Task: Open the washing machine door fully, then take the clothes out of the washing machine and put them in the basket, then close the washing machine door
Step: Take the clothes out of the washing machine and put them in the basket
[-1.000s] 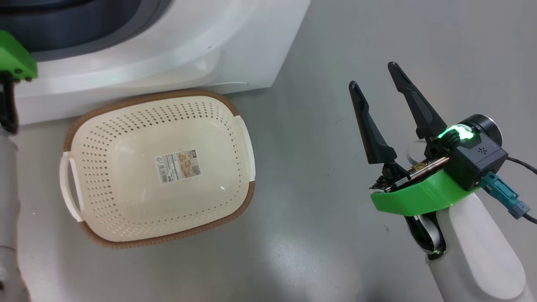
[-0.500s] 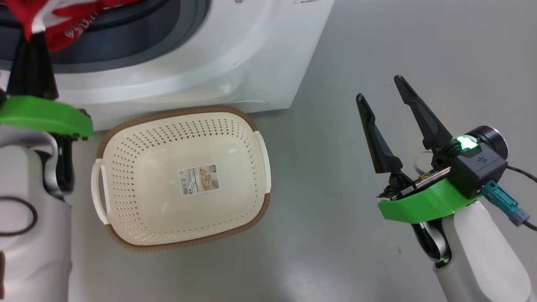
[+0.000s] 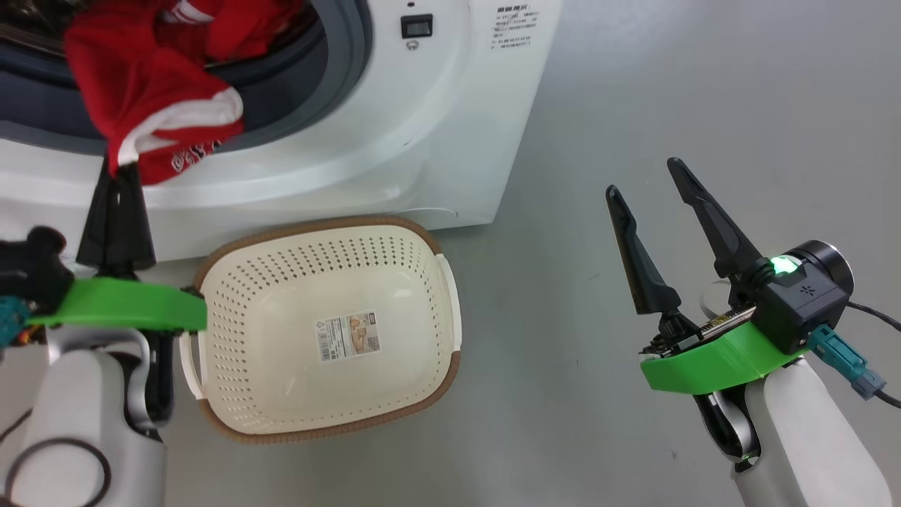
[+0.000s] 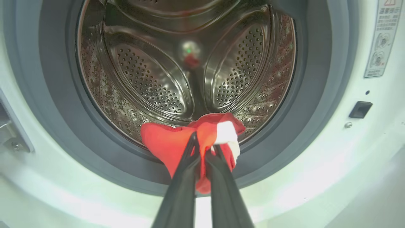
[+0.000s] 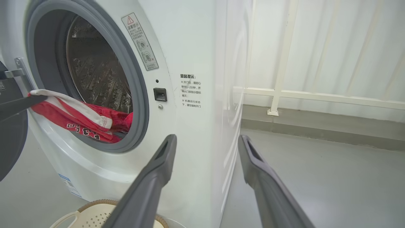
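The washing machine (image 3: 422, 141) stands open, its steel drum (image 4: 190, 63) bare at the back. Bright red clothes (image 3: 155, 105) with white trim hang over the grey ring at the mouth. My left gripper (image 3: 116, 169) is shut on a fold of them, as the left wrist view shows (image 4: 204, 142). The cream basket (image 3: 324, 224) sits empty on the floor just below the machine's front, to the right of my left wrist. My right gripper (image 3: 642, 177) hovers open over the floor to the right, holding nothing. The door's dark rim (image 5: 11, 148) shows at the left edge of the right wrist view.
Grey floor (image 3: 633, 84) spreads to the right of the machine and around the basket. A white railing (image 5: 284, 91) and a pale wall run behind the machine's right side. A cable trails from my right wrist (image 3: 873, 310).
The head camera has tilted up, bringing the machine's mouth into view. My left gripper has drawn back from the drum with the red garment. The right gripper stays open, in the same pose.
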Robot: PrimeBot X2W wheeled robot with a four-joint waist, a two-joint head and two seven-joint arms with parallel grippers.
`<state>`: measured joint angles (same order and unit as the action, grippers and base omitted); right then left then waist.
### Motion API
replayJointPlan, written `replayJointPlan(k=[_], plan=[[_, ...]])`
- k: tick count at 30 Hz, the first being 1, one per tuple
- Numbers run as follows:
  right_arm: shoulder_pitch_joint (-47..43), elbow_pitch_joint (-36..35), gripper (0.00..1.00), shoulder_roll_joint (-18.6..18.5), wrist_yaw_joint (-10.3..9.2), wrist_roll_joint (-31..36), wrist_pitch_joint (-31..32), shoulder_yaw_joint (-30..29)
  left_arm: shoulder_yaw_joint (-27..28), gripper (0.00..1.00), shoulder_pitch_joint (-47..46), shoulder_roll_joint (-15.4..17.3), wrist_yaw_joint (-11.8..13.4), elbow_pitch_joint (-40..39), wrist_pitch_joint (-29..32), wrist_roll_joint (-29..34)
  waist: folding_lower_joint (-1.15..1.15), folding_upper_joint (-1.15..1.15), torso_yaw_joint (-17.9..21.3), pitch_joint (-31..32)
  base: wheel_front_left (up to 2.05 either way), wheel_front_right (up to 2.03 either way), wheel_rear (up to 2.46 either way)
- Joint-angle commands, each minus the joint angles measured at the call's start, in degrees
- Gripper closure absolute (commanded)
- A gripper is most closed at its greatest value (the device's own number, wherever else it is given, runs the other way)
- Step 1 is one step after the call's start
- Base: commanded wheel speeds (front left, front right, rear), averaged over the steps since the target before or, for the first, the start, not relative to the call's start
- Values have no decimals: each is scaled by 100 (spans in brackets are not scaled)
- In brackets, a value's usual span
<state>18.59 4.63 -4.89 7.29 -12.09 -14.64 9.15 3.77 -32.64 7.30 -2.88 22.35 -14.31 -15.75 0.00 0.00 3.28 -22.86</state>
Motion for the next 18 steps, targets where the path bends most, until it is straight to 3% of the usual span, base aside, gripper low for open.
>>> replayJointPlan(k=[1,18], plan=[[-108,-137,0,51,20,31,-36,72,153,100,142,140,12,-256,-60,-56,0,0,-9,112,0,0,0],[-300,-107,0,123,20,26,-36,-35,-137,100,1176,-87,165,-2001,284,-101,0,0,-88,504,0,0,0]])
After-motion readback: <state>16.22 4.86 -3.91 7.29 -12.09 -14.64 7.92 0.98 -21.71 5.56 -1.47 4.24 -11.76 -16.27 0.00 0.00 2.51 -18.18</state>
